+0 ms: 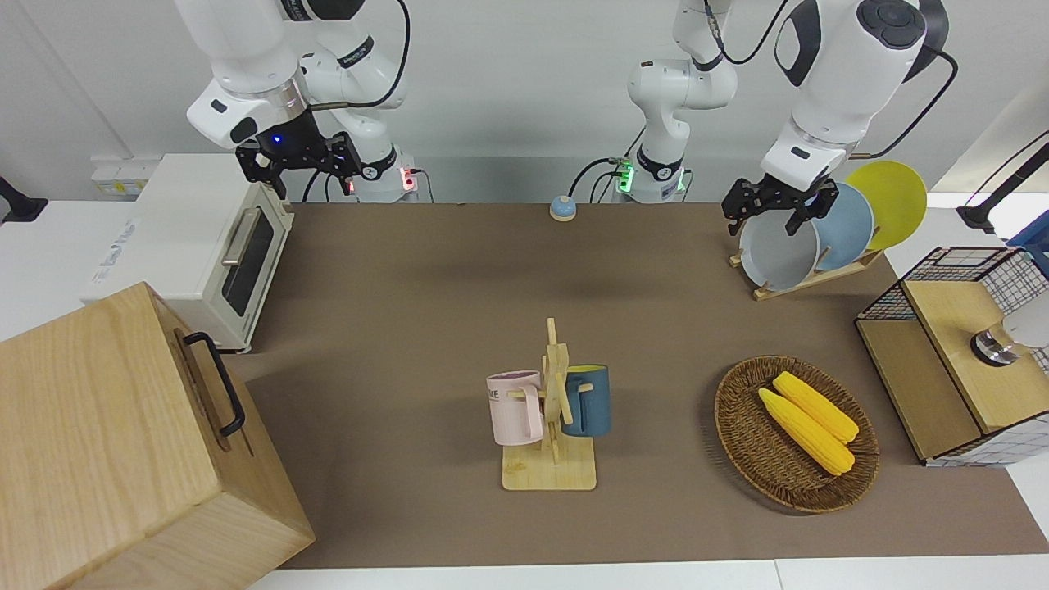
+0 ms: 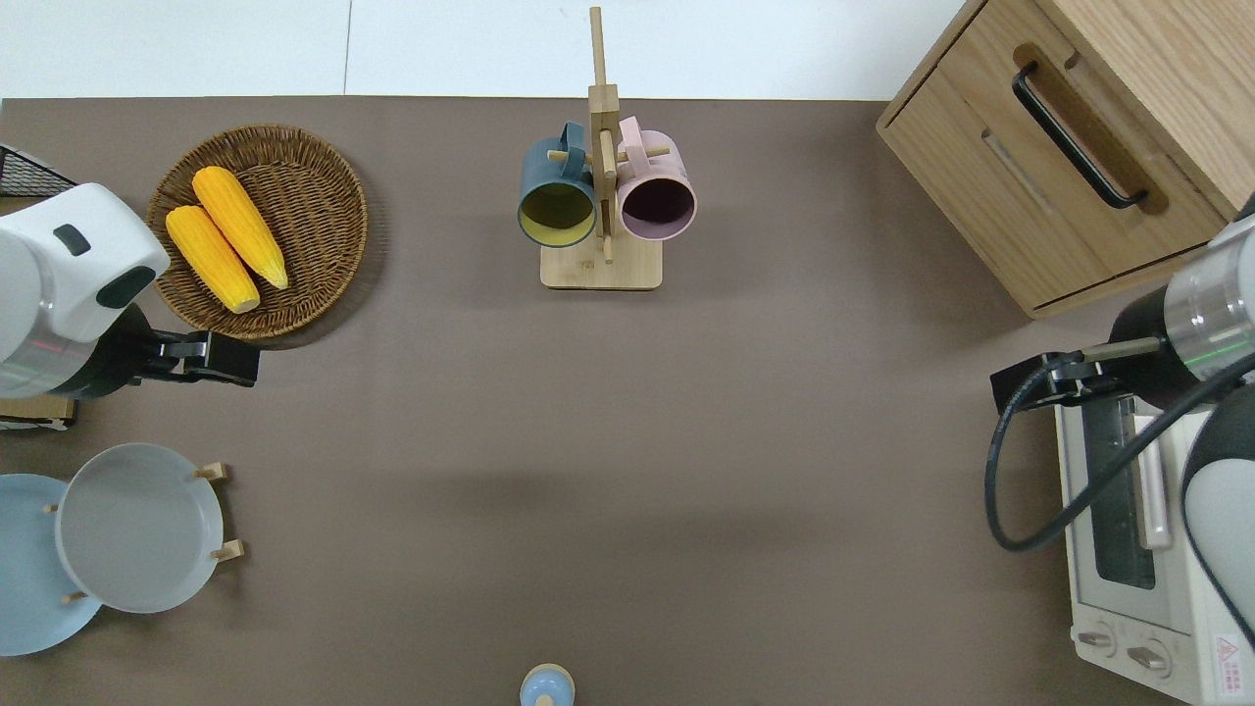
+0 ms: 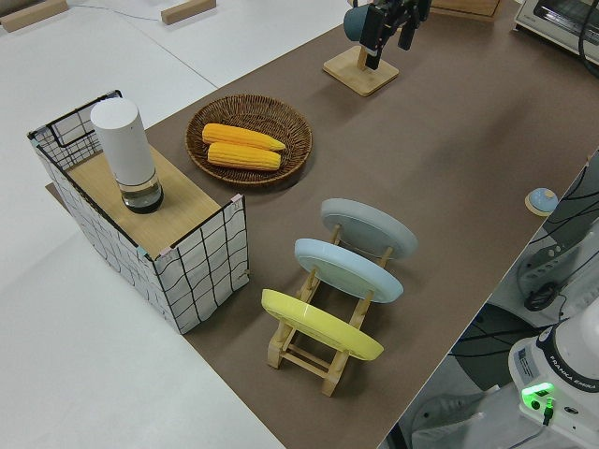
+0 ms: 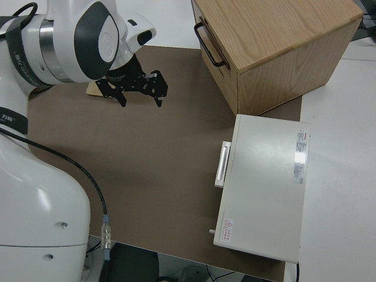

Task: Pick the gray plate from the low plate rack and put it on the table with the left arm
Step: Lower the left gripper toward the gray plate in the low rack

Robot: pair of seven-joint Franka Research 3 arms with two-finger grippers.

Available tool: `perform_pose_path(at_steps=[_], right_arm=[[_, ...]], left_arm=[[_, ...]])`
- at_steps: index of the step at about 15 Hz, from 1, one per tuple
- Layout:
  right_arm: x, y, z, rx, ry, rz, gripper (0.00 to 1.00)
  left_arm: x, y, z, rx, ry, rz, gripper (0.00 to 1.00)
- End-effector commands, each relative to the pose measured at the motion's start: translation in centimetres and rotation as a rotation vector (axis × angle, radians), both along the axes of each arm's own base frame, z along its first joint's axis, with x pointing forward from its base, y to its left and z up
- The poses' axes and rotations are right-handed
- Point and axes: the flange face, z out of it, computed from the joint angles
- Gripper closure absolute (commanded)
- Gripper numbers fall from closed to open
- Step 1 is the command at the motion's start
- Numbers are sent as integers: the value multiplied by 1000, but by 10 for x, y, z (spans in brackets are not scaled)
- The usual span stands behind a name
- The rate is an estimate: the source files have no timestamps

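Brown table (image 1: pixel 426 270) | gray plate (image 2: pixel 137 527) in rack (image 3: pixel 323 351) | left gripper (image 2: pixel 211 358) up near basket (image 2: pixel 324 176), jaws spread — I'm mid-approach | next — straddle plate's rim.

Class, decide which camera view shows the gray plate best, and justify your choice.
The left side view: the gray plate stands unobstructed in the low plate rack. In the front view the left gripper overlaps its rim; overhead shows only its tilted face; the right side view misses it.
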Motion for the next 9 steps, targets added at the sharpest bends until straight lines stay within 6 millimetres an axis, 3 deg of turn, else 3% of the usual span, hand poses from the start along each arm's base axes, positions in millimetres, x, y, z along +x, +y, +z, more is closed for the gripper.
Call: perform_pose_path(at_steps=[1,9], right_arm=[[-2,-3,4,-7,0,-16,17],[-2,-2,4,-8,0,-14,17]], left_arm=[[-5,6,9,7,12,72,0],[-7,12,9,19,20,85,0]])
